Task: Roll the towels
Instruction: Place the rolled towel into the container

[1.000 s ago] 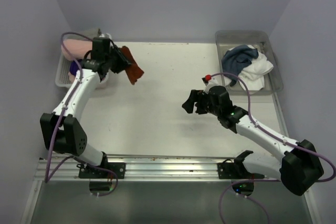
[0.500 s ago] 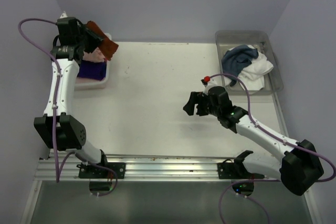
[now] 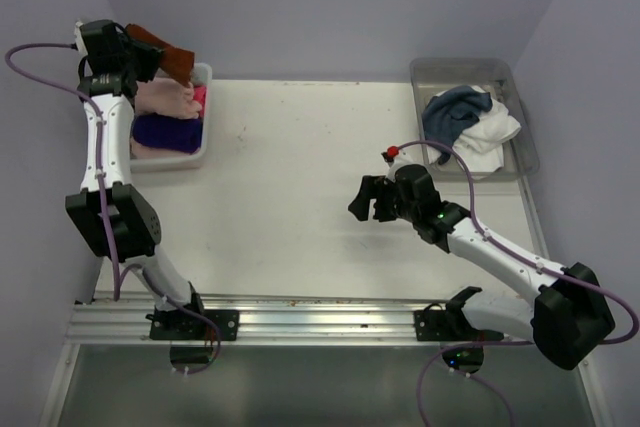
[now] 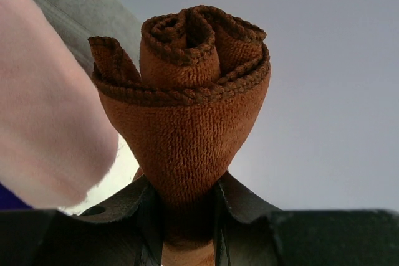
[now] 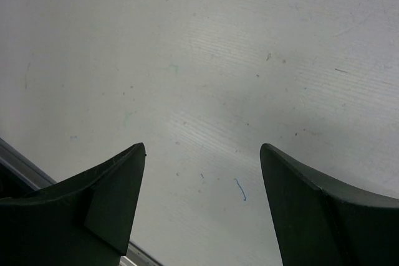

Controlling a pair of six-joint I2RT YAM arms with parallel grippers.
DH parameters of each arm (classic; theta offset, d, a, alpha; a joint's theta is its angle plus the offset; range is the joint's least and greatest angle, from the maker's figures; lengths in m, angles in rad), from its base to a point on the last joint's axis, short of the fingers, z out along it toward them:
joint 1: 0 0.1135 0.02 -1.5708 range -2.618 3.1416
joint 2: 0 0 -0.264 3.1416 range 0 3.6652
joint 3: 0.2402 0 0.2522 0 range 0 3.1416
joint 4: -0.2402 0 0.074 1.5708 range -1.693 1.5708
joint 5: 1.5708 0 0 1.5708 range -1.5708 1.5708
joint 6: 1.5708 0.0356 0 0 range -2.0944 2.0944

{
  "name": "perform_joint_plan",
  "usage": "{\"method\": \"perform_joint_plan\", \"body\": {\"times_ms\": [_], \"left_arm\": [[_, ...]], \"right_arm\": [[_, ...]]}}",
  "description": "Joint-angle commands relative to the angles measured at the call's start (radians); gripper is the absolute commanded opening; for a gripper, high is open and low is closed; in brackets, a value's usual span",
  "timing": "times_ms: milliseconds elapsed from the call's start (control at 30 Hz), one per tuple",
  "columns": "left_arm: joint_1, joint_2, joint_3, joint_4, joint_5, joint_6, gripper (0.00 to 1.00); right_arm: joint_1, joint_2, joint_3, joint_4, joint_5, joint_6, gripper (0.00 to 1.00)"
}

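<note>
The rust-brown towel point(image 4: 187, 123) is rolled into a tight spiral, its coiled end facing the left wrist camera with one loose flap of hem sticking out on the left side of the roll. Its lower part is pinched between the two dark fingers of the left gripper point(image 4: 188, 232), which is clamped narrowly on the cloth. In the top view this towel point(image 3: 162, 50) sits in the left gripper point(image 3: 140, 53) at the far left corner of the scene, over the far end of a white basket point(image 3: 206, 75), with the left arm stretched far out from its base. In the basket lie a pale pink cloth cylinder point(image 3: 165, 97) and a deep purple cloth cylinder point(image 3: 165, 133) side by side, with a small patch of brighter pink between them near the basket's right wall; the pale pink one shows as a blurred mass just left of the roll in the left wrist view. The dark slate-blue towel point(image 3: 455, 107) and the white towel point(image 3: 495, 135) lie crumpled together, touching, in a clear tray point(image 3: 462, 65) at the far right corner of the table point(image 3: 300, 167). The right gripper point(image 3: 364, 199) hovers over bare tabletop near the middle right, well apart from the tray; its fingers point(image 5: 109, 197) are spread wide with nothing between them.
</note>
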State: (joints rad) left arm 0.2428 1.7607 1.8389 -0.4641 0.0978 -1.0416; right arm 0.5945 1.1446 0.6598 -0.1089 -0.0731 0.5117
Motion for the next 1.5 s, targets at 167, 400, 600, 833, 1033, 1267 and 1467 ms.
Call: {"method": "perform_joint_plan", "body": {"times_ms": [167,400,600,833,1033,1267,1467], "left_arm": [[0.053,0.195,0.143,0.130,0.020,-0.158,0.31],[0.069,0.227,0.094,0.197,0.034,-0.215,0.31],[0.084,0.210,0.020,0.208,-0.020,-0.206,0.31],[0.101,0.260,-0.003,0.163,-0.024,-0.169,0.30],[0.102,0.227,-0.119,0.153,-0.069,-0.120,0.29],[0.107,0.237,-0.061,0.189,-0.038,-0.124,0.29],[0.108,0.267,0.063,0.194,-0.047,-0.121,0.29]], "right_arm": [[-0.001,-0.034,0.038,-0.024,-0.016,0.007,0.79],[-0.001,-0.054,0.032,-0.041,-0.001,0.005,0.79],[0.001,-0.075,0.017,-0.055,0.006,0.008,0.79],[0.001,-0.083,0.009,-0.058,0.012,0.011,0.79],[0.001,-0.086,0.006,-0.058,0.015,0.021,0.79],[0.001,-0.071,0.017,-0.058,0.004,0.025,0.79],[0.002,-0.072,0.018,-0.055,0.012,0.039,0.79]]}}
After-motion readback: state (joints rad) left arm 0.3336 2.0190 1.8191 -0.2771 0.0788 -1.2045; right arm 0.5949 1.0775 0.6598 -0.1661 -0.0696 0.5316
